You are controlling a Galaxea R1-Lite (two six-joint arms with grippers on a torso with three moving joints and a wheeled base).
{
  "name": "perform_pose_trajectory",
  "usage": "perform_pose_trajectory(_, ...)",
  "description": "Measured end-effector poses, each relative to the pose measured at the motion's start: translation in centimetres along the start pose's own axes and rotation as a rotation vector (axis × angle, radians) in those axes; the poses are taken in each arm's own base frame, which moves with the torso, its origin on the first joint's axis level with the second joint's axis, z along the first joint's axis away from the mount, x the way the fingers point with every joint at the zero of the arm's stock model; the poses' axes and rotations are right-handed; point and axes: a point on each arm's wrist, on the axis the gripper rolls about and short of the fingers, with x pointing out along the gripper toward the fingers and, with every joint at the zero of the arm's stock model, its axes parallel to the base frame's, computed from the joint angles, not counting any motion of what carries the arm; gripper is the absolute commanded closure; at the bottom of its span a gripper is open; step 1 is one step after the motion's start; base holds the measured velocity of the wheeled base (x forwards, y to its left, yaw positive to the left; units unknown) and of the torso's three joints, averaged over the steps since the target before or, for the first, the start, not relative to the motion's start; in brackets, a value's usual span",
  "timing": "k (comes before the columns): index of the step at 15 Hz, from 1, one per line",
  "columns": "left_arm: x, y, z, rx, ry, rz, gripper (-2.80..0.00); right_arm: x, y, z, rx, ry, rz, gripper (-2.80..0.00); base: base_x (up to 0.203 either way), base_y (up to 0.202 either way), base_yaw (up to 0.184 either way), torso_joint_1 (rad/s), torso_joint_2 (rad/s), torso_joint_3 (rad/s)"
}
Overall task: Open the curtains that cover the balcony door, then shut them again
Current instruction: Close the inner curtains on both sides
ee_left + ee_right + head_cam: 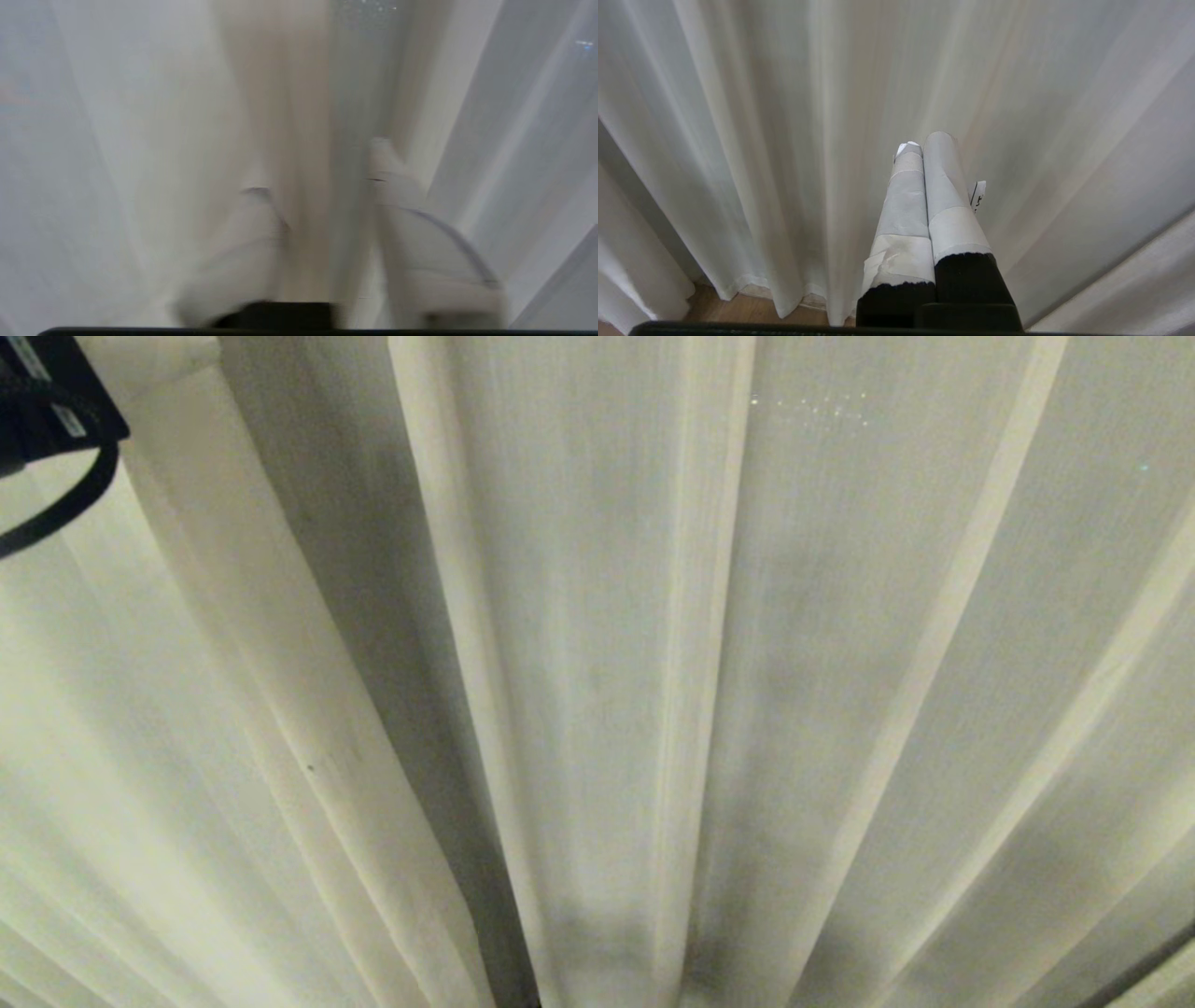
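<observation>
Cream curtains (597,672): hanging pleated, filling my whole view.
Left hand (322,163): I am spreading my fingers (406,224) around one pleat.
Right hand (924,144): pressed together, near the hem and floor (738,310).

A strip of wooden floor (752,310) shows low down — warm brown, just beneath the hanging fabric hem.

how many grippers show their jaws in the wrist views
2. The left gripper has its jaws parted around a pleat of the curtains. The right gripper hangs before the fabric with jaws together, holding nothing. In the head view only part of the left gripper's jaws shows.
</observation>
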Motion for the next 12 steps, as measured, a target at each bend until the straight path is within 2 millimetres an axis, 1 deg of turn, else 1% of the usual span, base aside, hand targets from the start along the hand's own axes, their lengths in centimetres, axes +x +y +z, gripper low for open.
perform_pose_trajectory(4, -0.7, 0.4, 0.1, 0.005, -0.004, 0.041, -2.80, 0.0, 0.0, 0.0, 0.000, 0.000, -0.001, 0.00, 0.000, 0.000, 0.000, 0.000, 0.00, 0.000)
perform_pose_trajectory(6, -1.8, 0.4, -0.1, 0.005, 0.018, 0.052, -2.80, 0.0, 0.0, 0.0, 0.000, 0.000, 0.000, 0.00, 0.000, 0.000, 0.000, 0.000, 0.00, 0.000)
perform_pose_trajectory(8, -3.3, 0.4, -0.4, 0.005, 0.052, 0.066, -2.80, 0.0, 0.0, 0.0, 0.000, 0.000, 0.000, 0.00, 0.000, 0.000, 0.000, 0.000, 0.00, 0.000)
perform_pose_trajectory(12, -7.6, 0.4, -1.9, 0.006, 0.102, 0.117, -2.80, 0.0, 0.0, 0.0, 0.000, 0.000, -0.001, 0.00, 0.000, 0.000, 0.000, 0.000, 0.00, 0.000)
